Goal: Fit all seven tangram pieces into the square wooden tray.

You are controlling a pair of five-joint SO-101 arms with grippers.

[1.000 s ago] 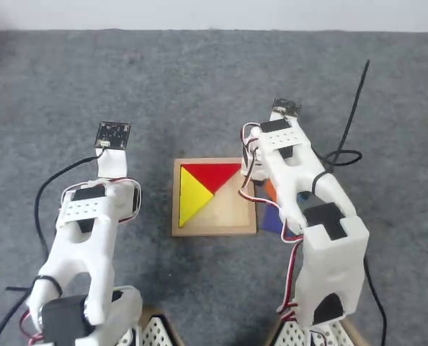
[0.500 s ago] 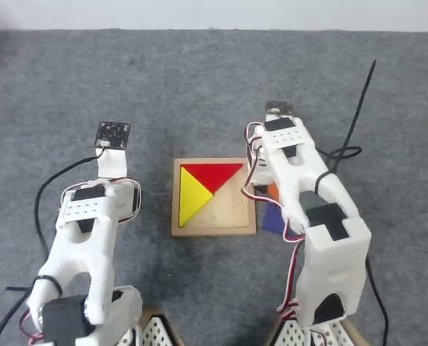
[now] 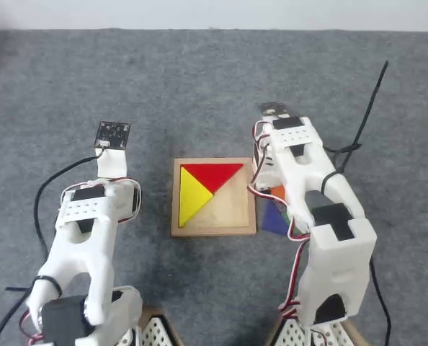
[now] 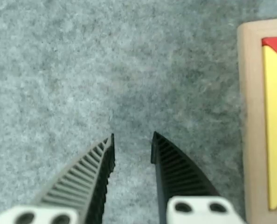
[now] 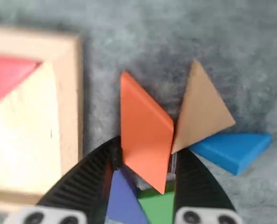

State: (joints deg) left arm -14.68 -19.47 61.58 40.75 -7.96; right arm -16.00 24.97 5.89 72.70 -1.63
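The grey worktop [image 3: 199,79] lies under both my arms, and the square wooden tray [image 3: 214,231] sits on it between my two sets of fingers. Two big pieces already lie flat in the tray, the red triangle [image 3: 212,175] and the yellow triangle [image 3: 192,196], touching along one edge; the rest of its floor is bare.

Five pieces lie loose just beside the tray, clustered at my right fingers [image 5: 187,182]. The orange piece [image 5: 145,140] is between them, and the tan triangle [image 5: 201,112] and blue triangle [image 5: 231,149] are just past it, away from the tray. A purple piece [image 5: 124,198] and a green piece [image 5: 155,207] sit nearer my wrist.

My right fingers stand partway apart and look closed against the orange piece's edges. My left fingers [image 4: 176,172] hang slightly apart over bare worktop, holding nothing.

I judge this to be the pickup of the third piece. Next I must lift it clear of its neighbours, carry it over the rim and turn it to fit the bare floor. I can read no writing anywhere.
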